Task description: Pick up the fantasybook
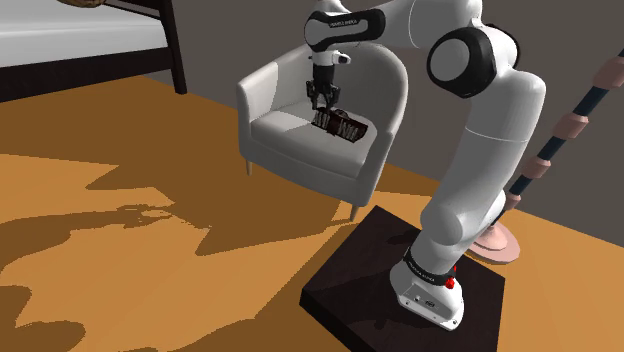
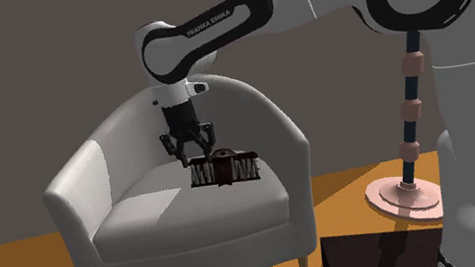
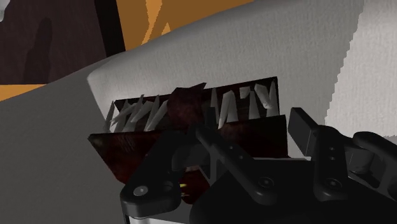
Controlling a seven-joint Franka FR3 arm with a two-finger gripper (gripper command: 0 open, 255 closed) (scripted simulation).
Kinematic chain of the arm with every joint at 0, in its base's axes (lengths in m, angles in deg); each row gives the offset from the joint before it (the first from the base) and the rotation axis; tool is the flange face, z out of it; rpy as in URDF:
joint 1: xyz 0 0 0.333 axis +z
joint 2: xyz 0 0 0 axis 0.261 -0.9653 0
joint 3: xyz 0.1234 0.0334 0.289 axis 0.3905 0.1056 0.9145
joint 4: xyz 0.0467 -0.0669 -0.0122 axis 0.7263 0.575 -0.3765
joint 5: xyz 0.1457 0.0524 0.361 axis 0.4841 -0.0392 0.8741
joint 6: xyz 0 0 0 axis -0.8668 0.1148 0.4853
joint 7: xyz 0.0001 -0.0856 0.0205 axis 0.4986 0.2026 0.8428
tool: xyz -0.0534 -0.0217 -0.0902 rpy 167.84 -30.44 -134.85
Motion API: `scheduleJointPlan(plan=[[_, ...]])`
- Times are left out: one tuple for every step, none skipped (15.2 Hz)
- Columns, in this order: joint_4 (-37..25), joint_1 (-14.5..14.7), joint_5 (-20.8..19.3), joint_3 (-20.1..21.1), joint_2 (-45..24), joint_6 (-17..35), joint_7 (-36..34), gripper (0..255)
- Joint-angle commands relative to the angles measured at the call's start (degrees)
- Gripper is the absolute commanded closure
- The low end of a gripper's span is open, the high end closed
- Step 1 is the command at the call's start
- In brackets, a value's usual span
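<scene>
The fantasy book (image 2: 224, 169) is dark brown, with white tooth-like spikes along its edge and a small clasp in the middle. It rests on the seat of a white armchair (image 2: 131, 226), in front of the backrest. My black gripper (image 2: 194, 155) comes straight down and is open over one end of the book. In the shoulder view the gripper (image 1: 321, 103) stands over the chair (image 1: 300, 165) with the book (image 1: 341, 125) slanting away below it. In the wrist view my fingers (image 3: 159, 175) stand apart over the book (image 3: 191, 121) close up.
The armchair's curved back and arms enclose the seat on three sides. A pole lamp with a pink round base (image 1: 497, 243) stands by the stand (image 1: 370, 285). A dark bed frame (image 1: 175, 45) sits at the shoulder view's upper left. Wooden floor (image 1: 150, 230) spreads in front.
</scene>
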Motion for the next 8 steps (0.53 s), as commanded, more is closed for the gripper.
scheduleJointPlan(plan=[[-1.56,-0.07,0.02,-0.05,0.17,-1.63,0.24,255],[-2.31,-0.07,0.03,-0.05,0.18,-2.39,0.28,255],[-3.09,-0.06,0.04,-0.05,0.18,-3.16,0.31,255],[-3.88,-0.06,0.04,-0.05,0.16,-3.94,0.35,255],[-4.69,-0.05,0.04,-0.05,0.13,-4.72,0.38,255],[-5.52,-0.04,0.05,-0.05,0.09,-5.50,0.42,255],[-5.63,-0.04,0.05,-0.05,0.09,-5.62,0.43,255],[-5.64,-0.04,0.05,-0.05,0.09,-5.62,0.43,255]])
